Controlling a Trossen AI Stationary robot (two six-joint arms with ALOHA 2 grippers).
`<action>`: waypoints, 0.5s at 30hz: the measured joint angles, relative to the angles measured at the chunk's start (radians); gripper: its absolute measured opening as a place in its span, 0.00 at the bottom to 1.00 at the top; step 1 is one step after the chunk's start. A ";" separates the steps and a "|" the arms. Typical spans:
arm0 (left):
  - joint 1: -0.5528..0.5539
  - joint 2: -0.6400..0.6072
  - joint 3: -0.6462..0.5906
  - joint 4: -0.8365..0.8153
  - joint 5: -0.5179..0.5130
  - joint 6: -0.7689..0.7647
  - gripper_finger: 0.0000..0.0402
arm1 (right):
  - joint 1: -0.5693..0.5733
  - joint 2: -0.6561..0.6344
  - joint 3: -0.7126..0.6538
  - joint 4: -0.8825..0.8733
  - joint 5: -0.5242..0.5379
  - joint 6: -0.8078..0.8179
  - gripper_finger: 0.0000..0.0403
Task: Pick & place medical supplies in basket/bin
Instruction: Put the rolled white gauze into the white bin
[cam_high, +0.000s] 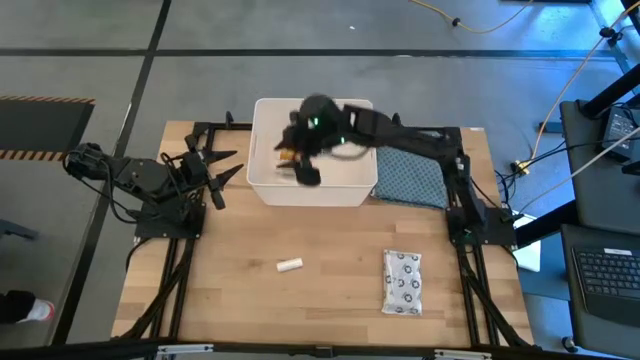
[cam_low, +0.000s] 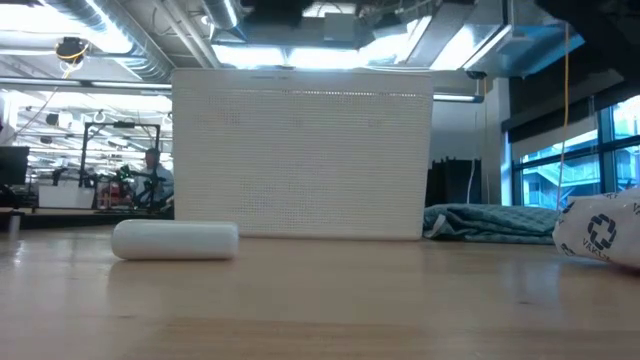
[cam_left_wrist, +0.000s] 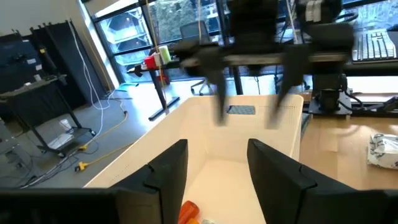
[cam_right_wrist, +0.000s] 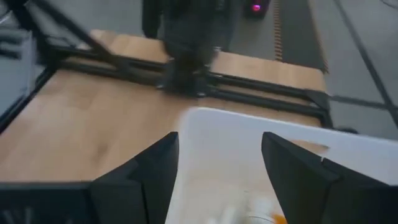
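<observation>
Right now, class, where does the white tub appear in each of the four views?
High view: white tub at the table's far middle, the right tool above it.
Low view: broad white wall filling the centre.
Left wrist view: open tub ahead, beyond that arm's fingers.
Right wrist view: rim between the open fingers.
Shared landmark: blue-grey cloth beside the tub, also seen low.

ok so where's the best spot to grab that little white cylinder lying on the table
Probably across its middle, from straight above. The white cylinder lies on its side on the bare table, long axis roughly left-right in the high view, so fingers closing across its narrow width should hold. Nothing crowds it; the printed white packet sits well apart.
</observation>
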 joint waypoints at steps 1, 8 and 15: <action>0.000 0.000 0.000 0.000 0.000 0.000 0.40 | 0.033 -0.008 0.000 -0.018 0.034 -0.009 0.57; 0.000 0.000 0.000 0.000 0.006 -0.001 0.40 | 0.259 0.007 0.001 -0.157 0.230 0.055 0.57; 0.000 0.000 0.000 0.000 0.087 -0.042 0.40 | 0.363 0.101 0.001 -0.184 0.277 0.212 0.58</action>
